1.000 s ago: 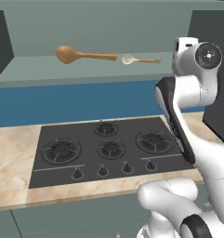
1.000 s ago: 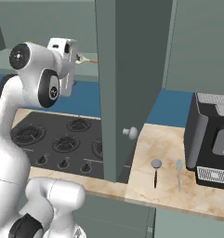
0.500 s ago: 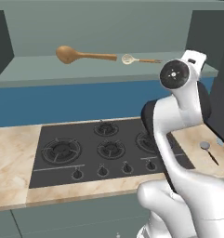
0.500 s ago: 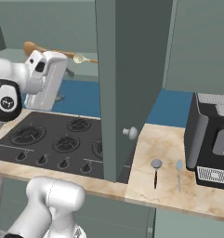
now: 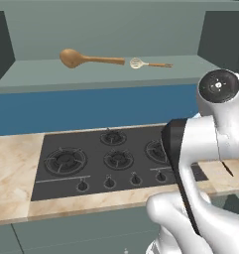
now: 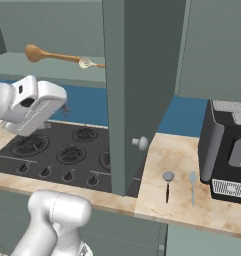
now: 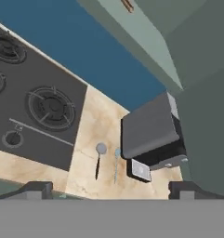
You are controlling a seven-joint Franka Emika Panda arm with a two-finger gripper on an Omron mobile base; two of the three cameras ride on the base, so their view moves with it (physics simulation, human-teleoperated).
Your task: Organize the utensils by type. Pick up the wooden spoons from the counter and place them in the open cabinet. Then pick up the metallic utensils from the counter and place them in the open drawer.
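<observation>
Two dark fingertips (image 7: 39,189) are seen at the bottom of the hand view, set far apart with nothing between them, so the gripper (image 7: 111,191) is spread wide and empty. Most of each finger is cut off by the lower edge. In the right base view the white hand (image 6: 34,105) is held above the left part of the cooktop (image 6: 67,150), tilted, its fingertips showing past its own housing. In the left base view the arm (image 5: 210,149) is bent over at the right, and the right end of the cooktop and the counter beyond it are covered by it.

On the marbled counter (image 6: 167,200), between the cooktop and a dark appliance (image 6: 227,155), the two metallic utensils lie side by side, close but apart: the round-headed one with the dark handle (image 6: 167,185) and the pale blue-grey spoon (image 6: 193,187). Their small size makes finer detail hard to tell. The appliance is cut off at the right edge.

Farther back, the open cabinet door (image 6: 137,90) with its round knob (image 6: 141,143) stands edge-on and hides the right part of the cabinet shelf (image 5: 106,74). On that shelf the large wooden spoon (image 5: 89,58) and the small pale-bowled spoon (image 5: 148,63) lie end to end, with a small gap between them.
</observation>
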